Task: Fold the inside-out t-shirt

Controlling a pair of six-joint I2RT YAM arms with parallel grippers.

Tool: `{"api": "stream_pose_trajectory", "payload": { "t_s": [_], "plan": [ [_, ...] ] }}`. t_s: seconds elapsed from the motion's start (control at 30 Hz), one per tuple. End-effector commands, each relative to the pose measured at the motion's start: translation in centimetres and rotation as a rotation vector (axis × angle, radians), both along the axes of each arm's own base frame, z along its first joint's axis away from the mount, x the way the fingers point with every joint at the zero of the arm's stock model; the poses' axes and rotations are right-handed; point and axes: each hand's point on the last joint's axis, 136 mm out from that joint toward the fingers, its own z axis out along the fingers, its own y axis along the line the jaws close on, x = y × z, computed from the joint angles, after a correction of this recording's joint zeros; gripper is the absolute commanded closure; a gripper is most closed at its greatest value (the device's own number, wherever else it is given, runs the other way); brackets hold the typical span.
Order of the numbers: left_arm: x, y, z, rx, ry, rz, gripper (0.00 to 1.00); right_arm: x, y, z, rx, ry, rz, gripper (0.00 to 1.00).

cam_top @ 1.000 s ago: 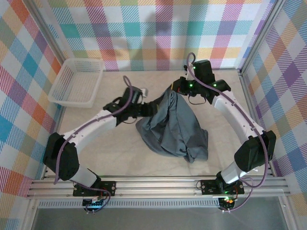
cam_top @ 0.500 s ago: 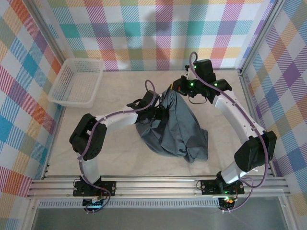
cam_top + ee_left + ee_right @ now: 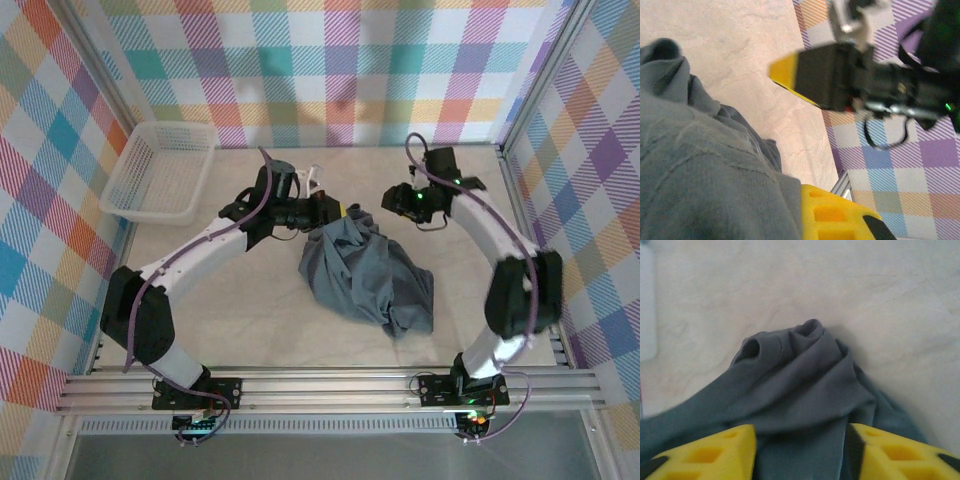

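We had folded nothing yet: left gripper (image 3: 342, 212) pinched the bunched shirt (image 3: 365, 275), right gripper (image 3: 800, 432) gaped, cloth ahead of its fingers.

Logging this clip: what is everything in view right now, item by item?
t-shirt: one, slate blue-grey, crumpled at mid-table
basket: one, white lattice, far left corner of the table
table: one, pale beige marbled, under everything
checked panels: pastel plaid, on the far, left and right sides
metal rail: silver, along the near edge, carrying both arm bases
left arm: one, white and black with a purple cable, reaching to the shirt's far edge
right arm: one, same colours, bent over the far right of the table
left gripper: yellow fingers, shut on the t-shirt's far edge
right gripper: yellow fingers, open, above the t-shirt and clear of it
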Motion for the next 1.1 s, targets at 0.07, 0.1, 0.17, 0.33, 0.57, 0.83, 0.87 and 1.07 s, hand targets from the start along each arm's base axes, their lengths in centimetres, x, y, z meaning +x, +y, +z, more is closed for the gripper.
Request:
{"api": "stream_pose_trajectory", "payload": {
  "t_s": [0.07,0.1,0.17,0.33,0.57,0.83,0.87,1.07],
  "plan": [
    [-0.5,0.5,2.1,-0.012,-0.035,-0.049,1.00,-5.6,4.9,5.4,0.194,-0.200,0.137,0.35],
    [-0.6,0.5,2.5,-0.018,-0.045,-0.056,1.00,-6.0,5.4,4.6,0.194,-0.179,0.122,0.34],
    [-0.5,0.5,3.3,-0.017,-0.066,-0.056,1.00,-6.3,6.3,2.4,0.166,-0.142,0.101,0.31],
    [-0.9,0.9,5.6,-0.031,-0.127,-0.056,1.00,-5.2,5.1,-3.7,-0.045,-0.049,0.028,0.34],
    [-0.3,6.5,4.0,0.125,-0.126,0.121,1.00,-6.7,7.0,-3.4,0.069,-0.026,0.159,1.00],
    [0.8,12.4,-8.0,0.318,0.033,0.258,0.89,-10.7,12.5,10.1,0.667,-0.243,0.470,1.00],
    [0.7,12.5,-8.4,0.312,0.030,0.260,0.78,-10.7,12.6,10.7,0.686,-0.253,0.484,1.00],
    [-1.2,13.7,-4.3,0.351,-0.187,0.210,0.35,-10.6,12.5,8.7,0.621,-0.217,0.509,1.00]
  ]
}}
